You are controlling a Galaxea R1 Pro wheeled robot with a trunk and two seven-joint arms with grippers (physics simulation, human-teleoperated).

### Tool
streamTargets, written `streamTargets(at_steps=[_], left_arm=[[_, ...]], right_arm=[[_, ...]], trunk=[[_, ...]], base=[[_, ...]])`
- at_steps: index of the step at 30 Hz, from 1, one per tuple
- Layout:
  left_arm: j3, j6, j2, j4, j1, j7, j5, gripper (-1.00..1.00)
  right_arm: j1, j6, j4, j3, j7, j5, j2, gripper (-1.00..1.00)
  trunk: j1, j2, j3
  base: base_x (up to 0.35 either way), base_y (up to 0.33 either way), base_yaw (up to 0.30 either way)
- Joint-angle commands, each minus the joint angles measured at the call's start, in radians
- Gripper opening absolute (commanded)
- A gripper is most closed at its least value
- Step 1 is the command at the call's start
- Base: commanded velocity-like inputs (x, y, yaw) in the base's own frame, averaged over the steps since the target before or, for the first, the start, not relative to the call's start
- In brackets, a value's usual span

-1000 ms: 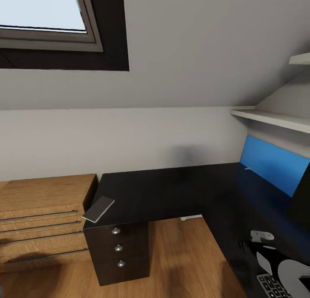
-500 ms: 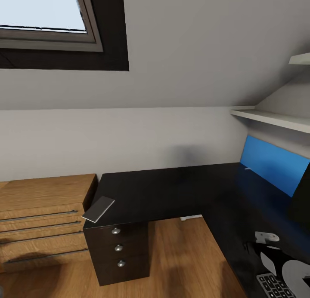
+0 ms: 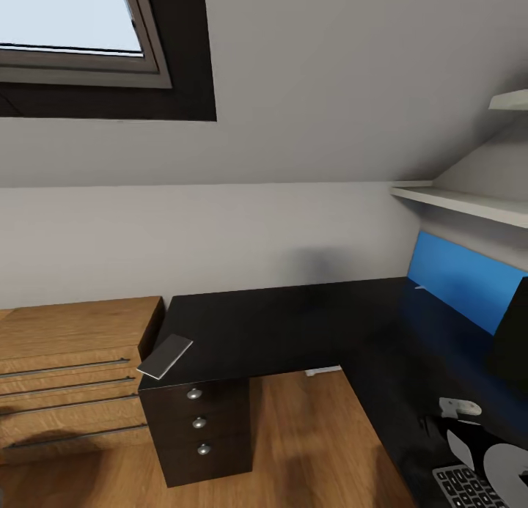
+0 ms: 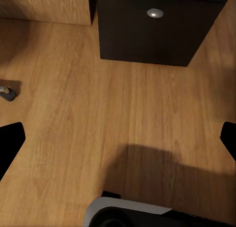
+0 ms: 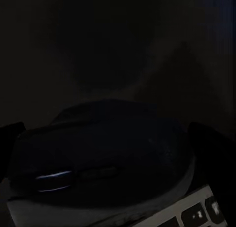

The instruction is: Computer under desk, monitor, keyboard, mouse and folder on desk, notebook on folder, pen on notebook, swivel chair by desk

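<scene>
Notebook on desk corner; right gripper over mouse.
Notebook overhangs desk at 7 o'clock. Keyboard at 5 o'clock. Left gripper wide. Right gripper apparently straddles mouse; grip unclear.

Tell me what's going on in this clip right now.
The robot stands at the inner corner of the L-shaped black-topped desk. Its right arm is low over the desk's right wing, beside the black keyboard with pale key markings. The right wrist view is very dark but shows a dark, rounded mouse just ahead of the right gripper. The left gripper hangs open above the wooden floor. A thin grey rectangular notebook lies at the desk's far left corner, overhanging the edge.
</scene>
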Motion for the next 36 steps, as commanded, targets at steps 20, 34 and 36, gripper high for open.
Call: streamTargets(at_steps=[20,34,36], left_arm=[[0.001,-0.002,-0.003,-0.002,0.0,-0.005,0.011,1.0],[0.002,-0.002,-0.003,-0.002,0.0,-0.005,0.011,1.0],[0.002,-0.002,-0.003,-0.002,0.0,-0.005,0.011,1.0]], right_arm=[[-0.001,0.002,0.002,0.009,0.0,-0.008,0.003,-1.0],[-0.001,0.003,0.002,0.009,0.0,-0.007,0.004,-1.0],[-0.001,0.004,0.002,0.009,0.0,-0.007,0.004,-1.0]], trunk=[[0.031,-0.057,-0.026],[0.031,-0.057,-0.026],[0.031,-0.057,-0.026]], base=[[0.0,-0.003,0.0],[0.0,0.0,0.0],[0.0,0.0,0.0]])
